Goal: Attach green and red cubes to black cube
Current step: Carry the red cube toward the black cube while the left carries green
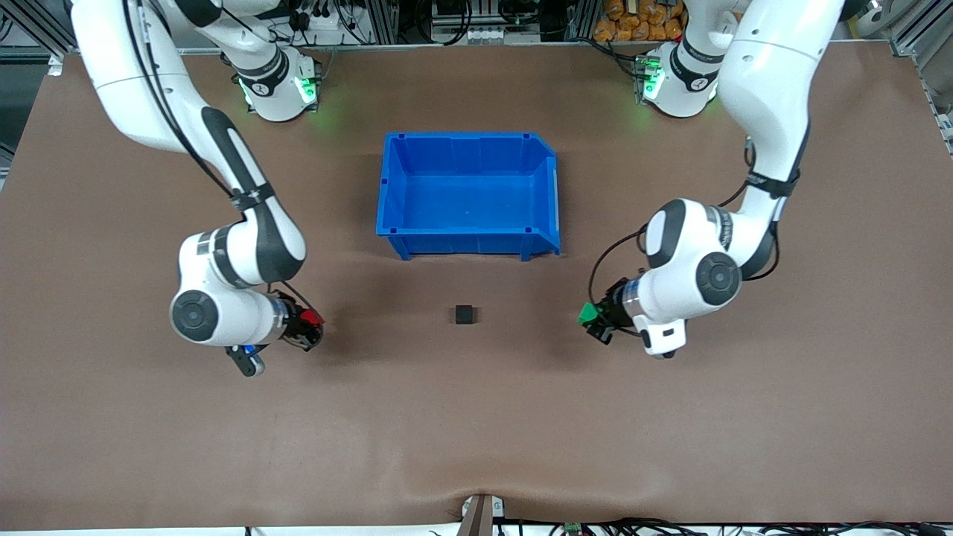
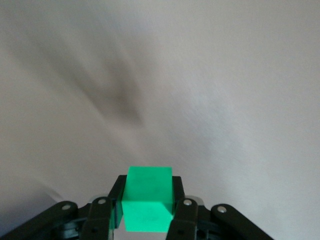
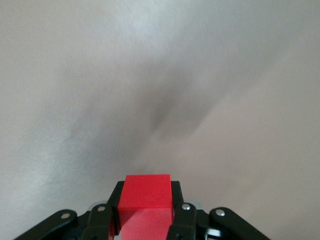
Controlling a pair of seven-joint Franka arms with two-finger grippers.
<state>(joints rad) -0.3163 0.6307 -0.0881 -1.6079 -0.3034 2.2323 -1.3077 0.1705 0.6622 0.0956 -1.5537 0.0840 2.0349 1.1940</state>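
The black cube (image 1: 464, 315) sits on the brown table, nearer the front camera than the blue bin. My left gripper (image 1: 593, 318) is shut on the green cube (image 1: 588, 313), held above the table toward the left arm's end, level with the black cube and pointing at it. The green cube (image 2: 147, 198) fills the space between the fingers in the left wrist view. My right gripper (image 1: 313, 327) is shut on the red cube (image 1: 312, 318) above the table toward the right arm's end. The red cube (image 3: 145, 205) sits between the fingers in the right wrist view. The black cube shows in neither wrist view.
An empty blue bin (image 1: 469, 141) stands at the table's middle, farther from the front camera than the black cube. Bare brown table (image 1: 476, 417) lies between each gripper and the black cube and toward the front edge.
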